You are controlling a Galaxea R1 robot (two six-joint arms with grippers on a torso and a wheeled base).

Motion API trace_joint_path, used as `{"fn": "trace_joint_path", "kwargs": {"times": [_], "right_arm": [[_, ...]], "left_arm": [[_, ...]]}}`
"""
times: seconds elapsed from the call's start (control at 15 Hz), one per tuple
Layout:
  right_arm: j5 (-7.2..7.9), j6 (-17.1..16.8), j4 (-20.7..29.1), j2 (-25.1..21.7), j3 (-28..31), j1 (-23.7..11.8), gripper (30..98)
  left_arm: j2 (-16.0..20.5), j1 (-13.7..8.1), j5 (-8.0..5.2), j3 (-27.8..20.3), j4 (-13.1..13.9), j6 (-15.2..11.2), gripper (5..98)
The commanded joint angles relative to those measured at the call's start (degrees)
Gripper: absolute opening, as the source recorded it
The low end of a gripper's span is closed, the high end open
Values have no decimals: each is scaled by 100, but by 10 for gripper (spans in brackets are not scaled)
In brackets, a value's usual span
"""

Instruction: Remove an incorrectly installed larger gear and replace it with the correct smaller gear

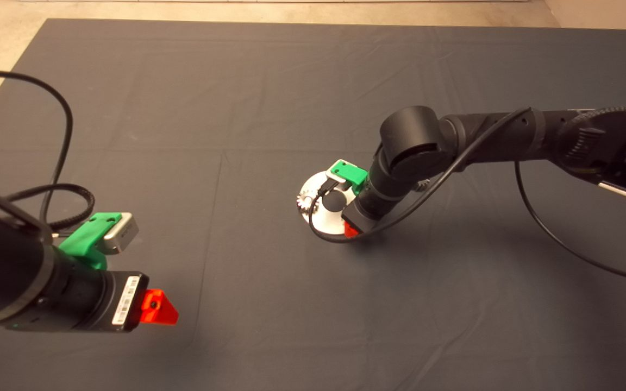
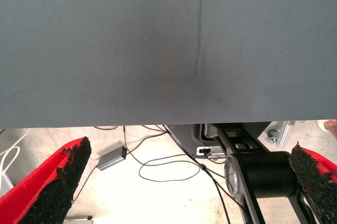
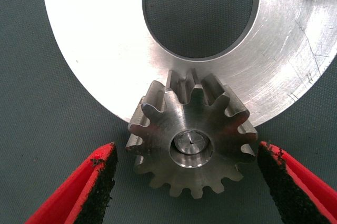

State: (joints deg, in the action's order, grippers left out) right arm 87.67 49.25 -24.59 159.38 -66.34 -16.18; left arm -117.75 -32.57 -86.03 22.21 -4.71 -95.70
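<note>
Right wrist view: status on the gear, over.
Right pincer open, straddling the larger gear, not touching. Gear seated on a pin at the silver ring plate rim. Left pincer parked, open. Nothing obstructing.

Both grippers' jaws wide apart

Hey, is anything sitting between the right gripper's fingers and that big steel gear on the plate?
Nothing visible does. The right gripper is open, its red fingers on either side of the larger grey steel gear, which sits on a pin at the round silver plate's rim. Bare gaps on both sides.
</note>
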Motion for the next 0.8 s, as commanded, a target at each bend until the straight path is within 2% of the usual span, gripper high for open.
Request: {"fn": "trace_joint_path", "kwargs": {"times": [0.0,0.47,0.67,0.73], "right_arm": [[733,-29,-169,46,0,-105,707],[733,-45,-301,78,-9,-105,707],[733,-153,-310,72,-9,-105,706],[733,-154,-310,72,-9,-105,680]], "left_arm": [[11,-30,-54,-96,111,-10,977],[11,-30,-54,-96,119,-10,977],[11,-30,-54,-96,127,-10,977],[11,-30,-54,-96,125,-10,977]]}}
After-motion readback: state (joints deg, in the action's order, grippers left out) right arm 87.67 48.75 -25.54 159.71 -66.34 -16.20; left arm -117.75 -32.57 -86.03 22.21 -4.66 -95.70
